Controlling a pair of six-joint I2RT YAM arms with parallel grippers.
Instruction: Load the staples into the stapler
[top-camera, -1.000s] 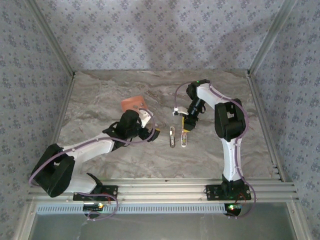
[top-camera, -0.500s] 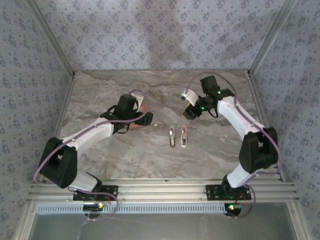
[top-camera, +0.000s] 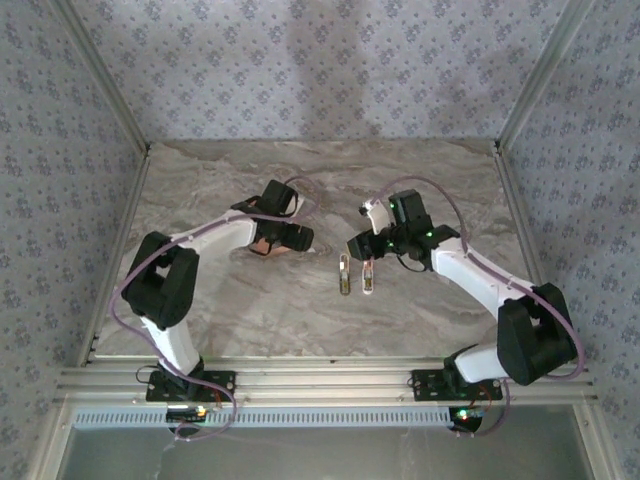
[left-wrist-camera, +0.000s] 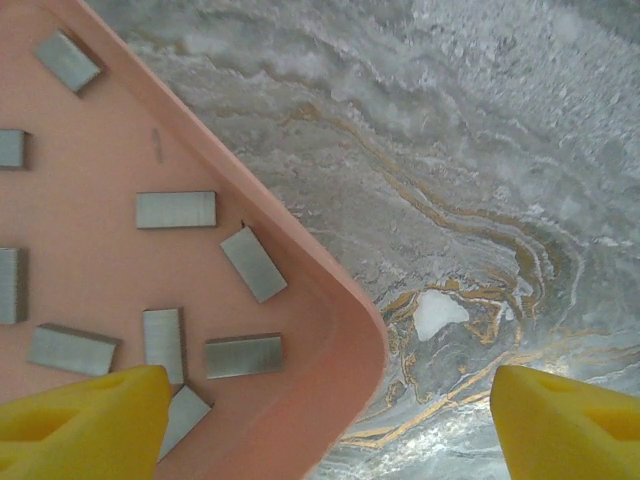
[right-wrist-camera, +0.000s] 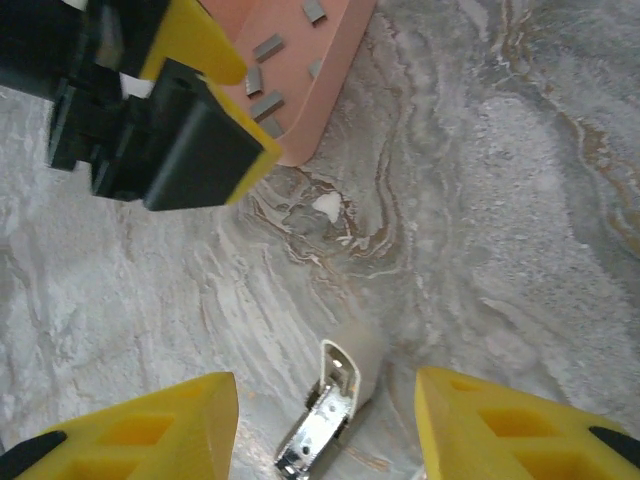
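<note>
Two slim staplers lie on the marble side by side. In the right wrist view the silver end (right-wrist-camera: 322, 425) of one sits on the table between my yellow fingers, touching neither. My right gripper (top-camera: 358, 247) (right-wrist-camera: 322, 388) is open and holds nothing. Several staples (left-wrist-camera: 176, 209) lie loose in the salmon-orange tray (left-wrist-camera: 335, 330). My left gripper (top-camera: 298, 238) (left-wrist-camera: 330, 405) hangs open over the tray's corner, one fingertip (left-wrist-camera: 85, 420) above the staples, the other (left-wrist-camera: 570, 420) above bare marble.
The tray (top-camera: 262, 246) sits left of the staplers, partly under the left wrist. The right wrist view has the left gripper's black and yellow body (right-wrist-camera: 170, 130) close at upper left, beside the tray (right-wrist-camera: 325, 90). Aluminium rails and patterned walls bound the table.
The left gripper moved a little back-left and lower by the tray. The right arm swung away to the back right, then came back, higher up, just behind the staplers.
</note>
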